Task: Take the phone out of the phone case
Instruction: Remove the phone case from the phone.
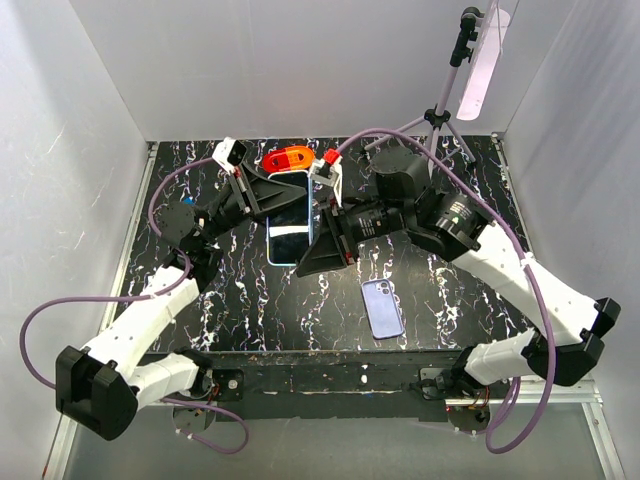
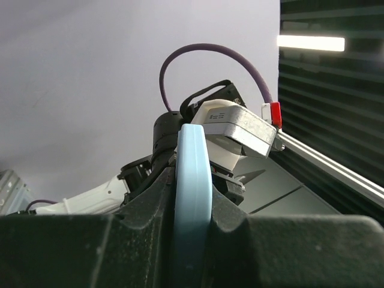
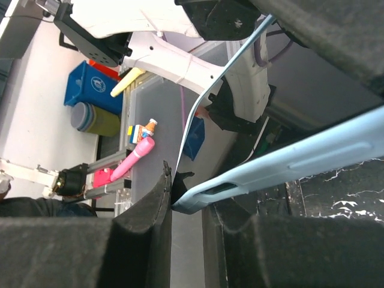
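A phone in a light blue case (image 1: 290, 235) is held above the black marbled table between both grippers, dark screen up. My left gripper (image 1: 266, 198) is shut on its far end. In the left wrist view the case's blue edge (image 2: 193, 180) stands upright, pinched between the fingers of that gripper (image 2: 193, 240). My right gripper (image 1: 320, 238) is shut on the case's right side. In the right wrist view that gripper (image 3: 187, 207) pinches a corner of the blue case (image 3: 282, 165). The phone sits inside the case.
An empty lavender phone (image 1: 382, 307) case lies inside up on the table near the front. An orange object (image 1: 288, 158) lies at the back behind the held phone. A tripod (image 1: 440, 115) with a white lamp stands at the back right. White walls enclose the table.
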